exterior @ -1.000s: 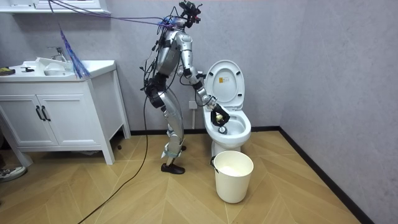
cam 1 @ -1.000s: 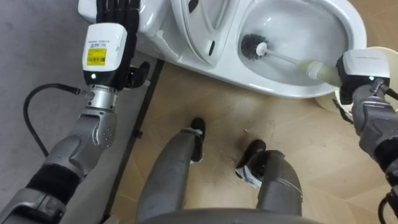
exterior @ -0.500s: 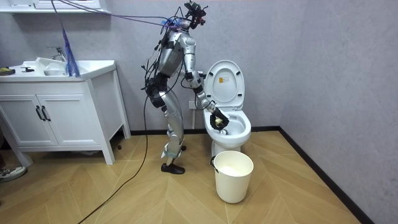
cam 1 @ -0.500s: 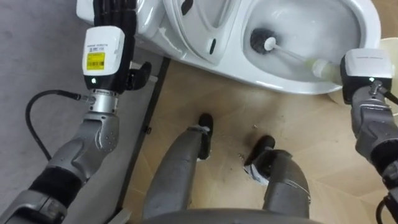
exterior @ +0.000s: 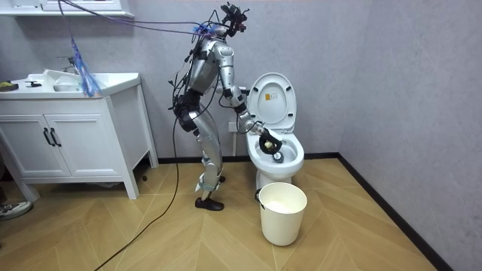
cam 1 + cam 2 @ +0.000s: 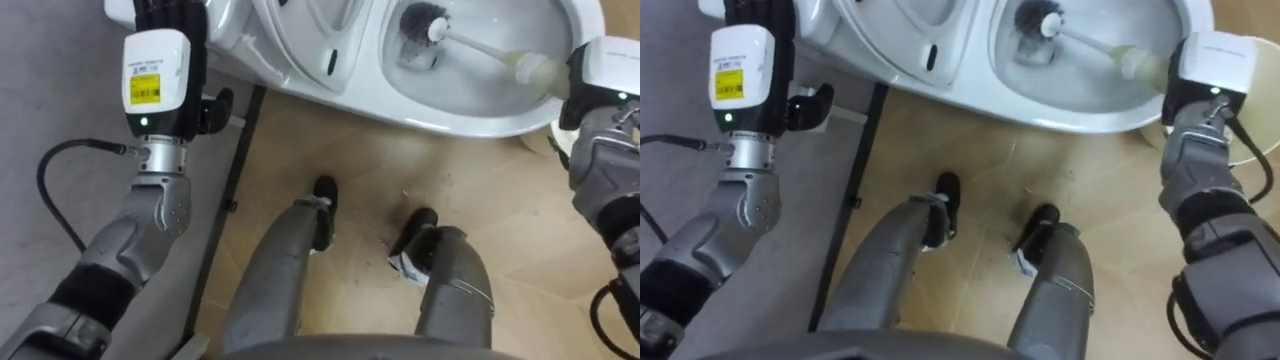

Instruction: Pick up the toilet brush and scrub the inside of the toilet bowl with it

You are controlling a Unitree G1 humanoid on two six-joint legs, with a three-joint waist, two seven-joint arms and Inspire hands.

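Observation:
A white toilet (image 6: pixel 470 118) with its lid (image 5: pixel 273 102) raised lies along the top of the eye views. The toilet brush has a black head (image 6: pixel 420 20) down inside the bowl, and its white handle (image 6: pixel 480 46) slants right to a cream grip (image 6: pixel 535 70). My right hand (image 6: pixel 600 80) is shut on that grip at the bowl's right rim. It shows as well in the right eye view, right hand (image 6: pixel 1205 65), and over the bowl in the room view, right hand (image 5: pixel 265 141). My left hand (image 6: pixel 165 45) is held up beside the toilet's left side, open, fingers straight, holding nothing.
I stand at the toilet's side, leaning toward it. A white bucket (image 5: pixel 283 212) stands on the wood floor before the toilet. A dark baseboard (image 6: pixel 225 200) runs along the grey wall on my left. A white vanity (image 5: pixel 68 143) stands at the room view's left.
The brush head has slid further toward the far side of the bowl, my right hand following. The eye view has shifted a little. My left hand stays raised.

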